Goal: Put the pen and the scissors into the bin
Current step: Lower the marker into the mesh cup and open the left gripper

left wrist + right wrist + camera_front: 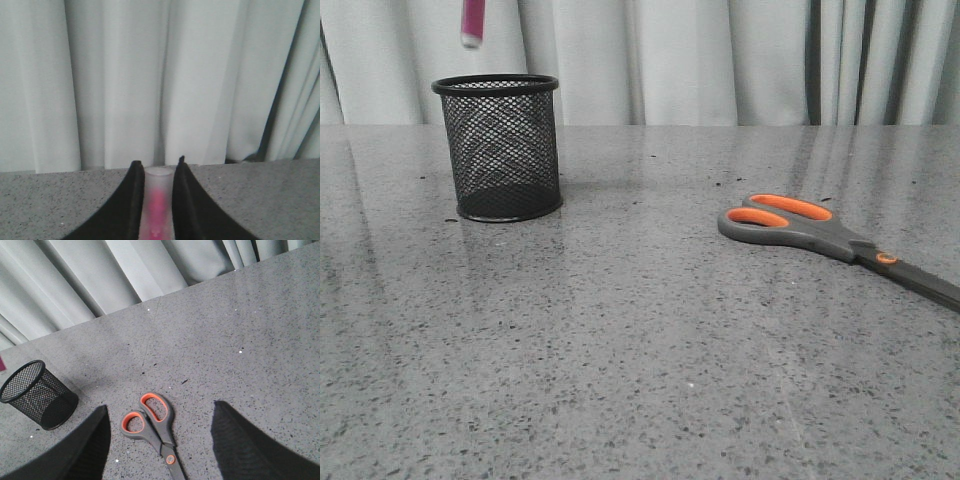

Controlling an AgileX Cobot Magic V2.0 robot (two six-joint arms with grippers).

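Note:
The pink pen (472, 24) hangs upright above the black mesh bin (500, 148), pale cap end down, a little left of the bin's centre. My left gripper (158, 167) is shut on the pen (158, 200), whose cap shows between the two black fingers. The grey scissors (830, 238) with orange loops lie flat on the table at the right, blades running off the right edge. My right gripper (157, 410) hovers open above the scissors (155, 427), fingers spread either side of the handles. The bin (36, 394) stands empty off to one side there.
A speckled grey stone table (640, 360) carries everything. A pale pleated curtain (720, 60) hangs along the far edge behind the bin.

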